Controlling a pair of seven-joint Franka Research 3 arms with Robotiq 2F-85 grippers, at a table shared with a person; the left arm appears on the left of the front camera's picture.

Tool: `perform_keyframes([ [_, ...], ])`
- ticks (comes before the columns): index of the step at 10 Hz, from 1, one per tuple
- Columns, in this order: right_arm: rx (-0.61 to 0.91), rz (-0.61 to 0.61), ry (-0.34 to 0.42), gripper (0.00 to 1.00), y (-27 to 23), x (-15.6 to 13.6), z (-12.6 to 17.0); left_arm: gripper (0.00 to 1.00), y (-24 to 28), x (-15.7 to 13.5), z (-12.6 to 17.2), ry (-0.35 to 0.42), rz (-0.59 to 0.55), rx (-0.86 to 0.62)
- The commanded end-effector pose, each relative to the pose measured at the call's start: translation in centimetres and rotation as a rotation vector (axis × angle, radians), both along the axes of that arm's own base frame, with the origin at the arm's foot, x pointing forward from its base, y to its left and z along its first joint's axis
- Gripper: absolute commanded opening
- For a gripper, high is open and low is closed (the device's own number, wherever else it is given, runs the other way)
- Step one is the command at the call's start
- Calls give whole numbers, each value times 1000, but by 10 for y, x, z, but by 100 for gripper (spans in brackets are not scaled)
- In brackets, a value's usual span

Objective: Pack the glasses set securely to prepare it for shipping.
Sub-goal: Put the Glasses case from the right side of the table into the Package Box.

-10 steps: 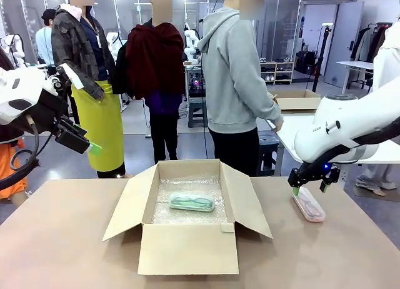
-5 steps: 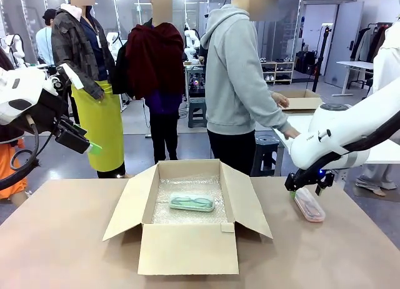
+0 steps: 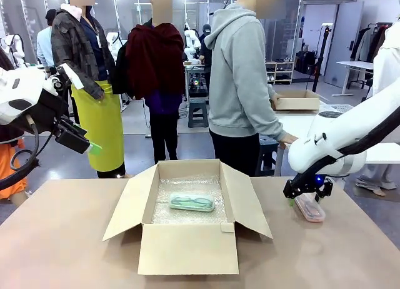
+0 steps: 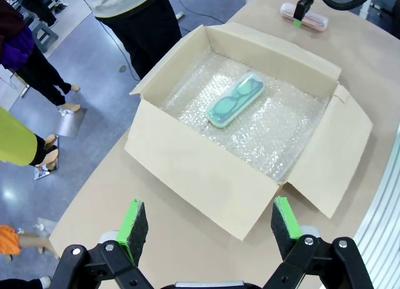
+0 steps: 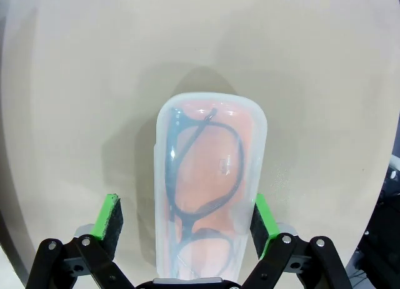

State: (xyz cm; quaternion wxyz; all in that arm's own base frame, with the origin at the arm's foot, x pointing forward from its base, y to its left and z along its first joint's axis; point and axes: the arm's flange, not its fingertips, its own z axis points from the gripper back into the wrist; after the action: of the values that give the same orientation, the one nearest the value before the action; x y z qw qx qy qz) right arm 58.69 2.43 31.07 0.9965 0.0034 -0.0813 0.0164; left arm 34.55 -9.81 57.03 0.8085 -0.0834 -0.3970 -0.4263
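Tabletop (image 3: pixel 62 239): I see my right hand (image 5: pixel 186 209) spread astride the pink case (image 5: pixel 209 176); left hand (image 4: pixel 207 211) spread, up in the air; green case (image 4: pixel 235 99) on bubble wrap (image 4: pixel 281 132) inside the open box (image 4: pixel 187 170).

Noted a tan, matte table (image 3: pixel 56 239), plain top, far edge running straight across the front view. Resting directly on it, at the middle: an open cardboard box (image 3: pixel 187 248), upright, near wall square to the robot's side, side flaps splayed out left and right and sloping down toward the tabletop. To the right of the box, apart from it and just beyond the tip of the right flap: a pinkish case (image 3: pixel 310 209), translucent, rounded corners, lying flat with dark-framed spectacles (image 5: pixel 206 176) showing through the lid, long axis pointing roughly toward the robot, slightly slanted. Soft shadow around the case on the tabletop in the right wrist view
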Motion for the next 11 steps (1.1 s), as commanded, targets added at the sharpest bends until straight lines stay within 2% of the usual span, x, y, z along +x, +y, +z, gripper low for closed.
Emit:
perform_keyframes([
  [1, 20, -6, 17, 100, -2, 1, 3, 100, 2, 0, 1, -7, 0, 2],
  [2, 24, -11, 24, 100, -2, 1, 3, 100, 2, 0, 1, -7, 0, 2],
  [3, 23, -13, 31, 96, -1, 2, 3, 100, 2, 0, 1, -7, 0, 2],
  [10, 19, -23, 34, 25, -11, 1, 8, 100, 2, 0, 1, -7, 0, 2],
  [11, 9, -11, 20, 25, -12, 1, 16, 100, 2, 0, 1, -7, 0, 2],
])
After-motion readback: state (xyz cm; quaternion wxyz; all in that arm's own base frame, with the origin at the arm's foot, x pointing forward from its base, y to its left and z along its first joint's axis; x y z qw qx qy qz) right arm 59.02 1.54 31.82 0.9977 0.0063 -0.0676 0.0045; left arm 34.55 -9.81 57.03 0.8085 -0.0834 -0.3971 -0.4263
